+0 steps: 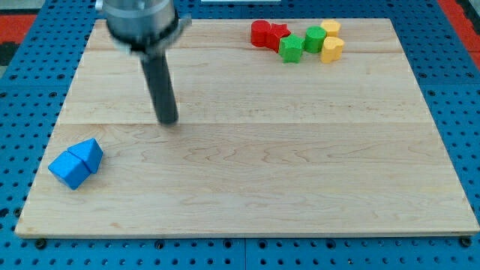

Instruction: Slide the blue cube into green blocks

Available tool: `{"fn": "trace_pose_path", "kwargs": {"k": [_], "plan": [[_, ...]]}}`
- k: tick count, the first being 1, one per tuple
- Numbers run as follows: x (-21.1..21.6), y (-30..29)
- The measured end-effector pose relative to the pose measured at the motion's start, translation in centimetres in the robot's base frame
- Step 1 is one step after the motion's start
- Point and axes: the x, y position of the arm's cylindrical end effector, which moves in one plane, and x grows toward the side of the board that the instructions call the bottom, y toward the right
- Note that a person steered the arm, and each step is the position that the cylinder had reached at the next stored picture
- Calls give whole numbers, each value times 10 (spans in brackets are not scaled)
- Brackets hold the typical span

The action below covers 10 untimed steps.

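A blue cube (67, 169) lies at the board's lower left, touching a blue triangular block (90, 153) on its upper right. Two green blocks sit at the view's top right: a green star-like block (291, 49) and a green cylinder (314, 39). My tip (168, 119) is on the board in the upper left part, well above and to the right of the blue blocks and far left of the green ones. It touches no block.
Two red blocks (268, 34) lie left of the green ones. Two yellow blocks (331, 48) (329, 29) lie right of them. The wooden board (247, 165) rests on a blue pegboard table (15, 112).
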Motion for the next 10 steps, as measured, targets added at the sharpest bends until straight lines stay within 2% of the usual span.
{"fn": "trace_pose_path", "kwargs": {"k": [1, 2, 3, 4, 5, 6, 7, 8, 9, 10], "plan": [[107, -20], [129, -136], [95, -183], [76, -122], [29, -69], [20, -67], [28, -107], [-10, -114], [-28, -71], [-71, -16]]}}
